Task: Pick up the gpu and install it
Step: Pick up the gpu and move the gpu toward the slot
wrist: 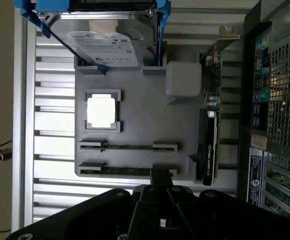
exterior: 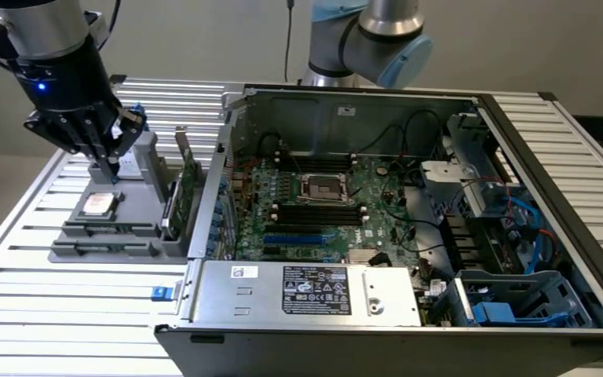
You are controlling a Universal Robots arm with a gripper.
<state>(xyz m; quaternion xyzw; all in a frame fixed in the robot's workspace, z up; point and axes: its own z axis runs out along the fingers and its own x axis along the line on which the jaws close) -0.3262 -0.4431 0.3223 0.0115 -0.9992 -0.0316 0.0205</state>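
Observation:
The gpu [exterior: 182, 198] stands on edge in a slot at the side of the grey parts holder [exterior: 113, 236] nearest the computer case; its silvery bracket points to the back. In the wrist view the gpu [wrist: 208, 145] shows edge-on, with a dark face and a green board. My gripper [exterior: 107, 170] hangs shut over the holder, on the exterior view's left of the gpu, close to the hard drive [exterior: 140, 157]. It holds nothing. The shut black fingertips [wrist: 160, 176] appear over the holder's edge by the memory sticks.
The open computer case [exterior: 553, 236] lies on the slatted table [exterior: 29, 306], with the green motherboard [exterior: 323, 196] inside. The holder also carries a processor [wrist: 101, 111], memory sticks [wrist: 130, 147], a white block [wrist: 183, 78] and the hard drive [wrist: 102, 47] in a blue caddy. An arm joint [exterior: 380, 39] stands behind the case.

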